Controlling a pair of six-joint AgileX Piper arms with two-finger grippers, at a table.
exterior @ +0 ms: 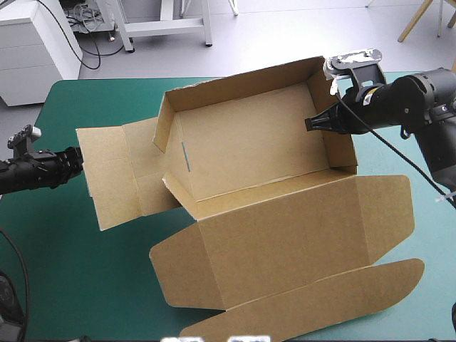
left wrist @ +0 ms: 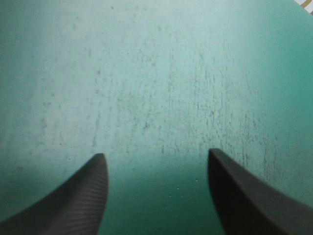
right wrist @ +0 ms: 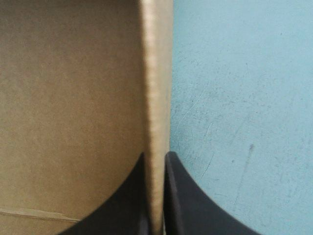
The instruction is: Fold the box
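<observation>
The brown box [exterior: 249, 142] stands mid-table as a half-formed tray, its far and right walls raised and its left wall leaning. Its lid [exterior: 285, 242] lies flat toward the near edge, and a flap [exterior: 114, 174] lies spread to the left. My right gripper [exterior: 318, 123] pinches the top of the right wall [right wrist: 156, 98], one finger inside the box and one outside. My left gripper [exterior: 75, 162] sits low at the table's left side, right at the edge of the spread flap. In the left wrist view the left gripper [left wrist: 156, 191] is open over bare teal-green cover.
The teal-green table [exterior: 71, 271] shows bare cover at the near left. The lid's rounded tuck flap [exterior: 320, 303] reaches close to the near edge. White furniture stands beyond the far edge.
</observation>
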